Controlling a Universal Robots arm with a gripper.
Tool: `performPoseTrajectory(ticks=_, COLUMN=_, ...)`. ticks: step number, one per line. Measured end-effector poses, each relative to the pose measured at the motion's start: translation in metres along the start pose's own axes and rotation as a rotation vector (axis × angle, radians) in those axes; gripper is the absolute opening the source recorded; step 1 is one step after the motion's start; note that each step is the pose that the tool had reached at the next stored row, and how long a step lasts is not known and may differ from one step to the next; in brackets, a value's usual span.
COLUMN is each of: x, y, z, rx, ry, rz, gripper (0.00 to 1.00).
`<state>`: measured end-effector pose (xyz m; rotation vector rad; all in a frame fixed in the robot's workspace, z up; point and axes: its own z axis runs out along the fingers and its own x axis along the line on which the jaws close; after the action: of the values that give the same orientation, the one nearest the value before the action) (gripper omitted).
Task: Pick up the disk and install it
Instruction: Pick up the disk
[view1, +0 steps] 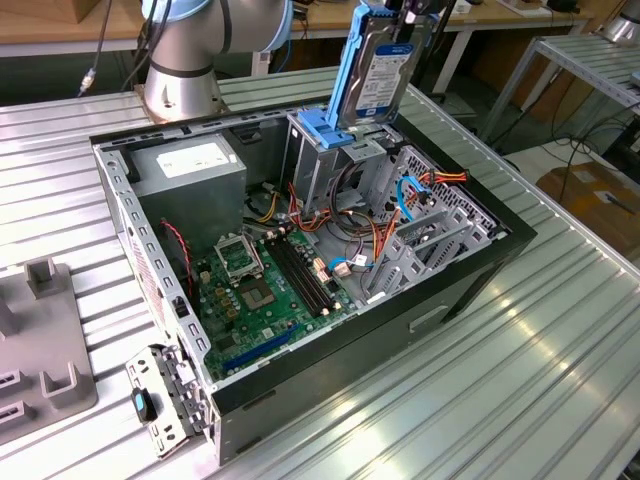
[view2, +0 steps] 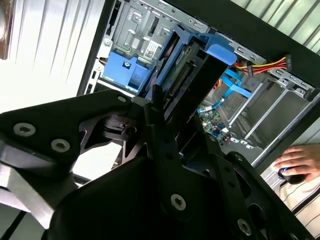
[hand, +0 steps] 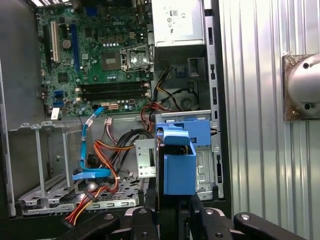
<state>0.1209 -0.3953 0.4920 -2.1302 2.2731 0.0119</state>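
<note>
The disk (view1: 382, 68), a silver drive with a white-and-blue label in a bright blue carrier, hangs upright on its edge just above the drive cage (view1: 325, 150) at the back of the open computer case. My gripper (view1: 402, 10) is shut on its upper end. In both wrist views the disk (view2: 192, 75) (hand: 178, 165) shows edge-on between the black fingers (view2: 161, 131) (hand: 200, 220), its lower end over a blue-fronted bay (hand: 200, 131).
The open case (view1: 470, 275) holds a green motherboard (view1: 265, 285), a grey power supply (view1: 190, 165) and loose orange and blue cables (view1: 410, 195). The arm's base (view1: 185, 70) stands behind it. A grey fixture (view1: 40, 350) lies at the exterior view's left. A person's hand (view2: 300, 165) rests beyond the case.
</note>
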Motion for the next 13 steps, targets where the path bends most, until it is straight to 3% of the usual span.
performPoseTrajectory(ticks=13, x=0.0278, y=-0.0078, z=-0.0001, rx=0.0000, ry=-0.0001, rz=0.000, gripper=0.35)
